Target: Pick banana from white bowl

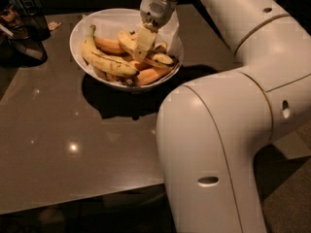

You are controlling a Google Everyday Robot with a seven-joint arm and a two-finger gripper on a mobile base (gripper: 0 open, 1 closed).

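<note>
The white bowl (82, 25) stands on the dark table at the upper left, lined with white paper and holding several bananas. The banana (163, 58), yellow with brown speckles, lies across the middle right of the bowl, partly under my gripper. My gripper (145, 43) reaches straight down into the bowl's centre and touches or nearly touches this banana. A fatter yellow banana with dark streaks (104, 59) lies along the bowl's left front. Orange-toned bananas (151, 74) lie at the front and back.
My own white arm (228, 130) fills the right half of the view and hides the table's right side. Dark items (26, 25) stand at the table's far left corner. The brown tabletop (73, 144) stretches in front of the bowl.
</note>
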